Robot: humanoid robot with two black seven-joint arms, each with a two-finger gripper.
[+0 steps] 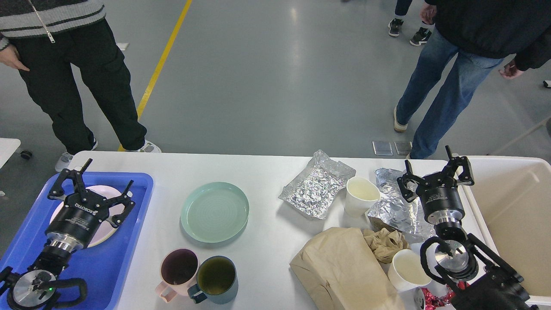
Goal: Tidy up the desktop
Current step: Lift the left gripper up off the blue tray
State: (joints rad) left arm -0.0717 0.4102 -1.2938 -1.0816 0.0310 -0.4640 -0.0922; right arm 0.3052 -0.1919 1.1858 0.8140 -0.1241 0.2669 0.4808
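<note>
The white desktop [262, 168] spans the view. On it lie a mint green plate [215, 211], a pink mug [177, 271] and a dark teal mug [216, 279]. Two foil sheets [316, 185] [391, 206], two white paper cups [360, 196] [407, 269], a brown paper bag [344, 269] and a crumpled brown napkin [384, 242] crowd the right side. My left gripper [88, 181] hovers open and empty over a pale pink plate [101, 232] in the blue tray [129, 241]. Above the right foil, my right gripper [434, 172] stands open, holding nothing.
A deep cream-white bin [512, 215] stands at the right end of the table. A red wrapper and a can top [430, 298] show at the lower right. Three people stand on the grey floor beyond the far edge.
</note>
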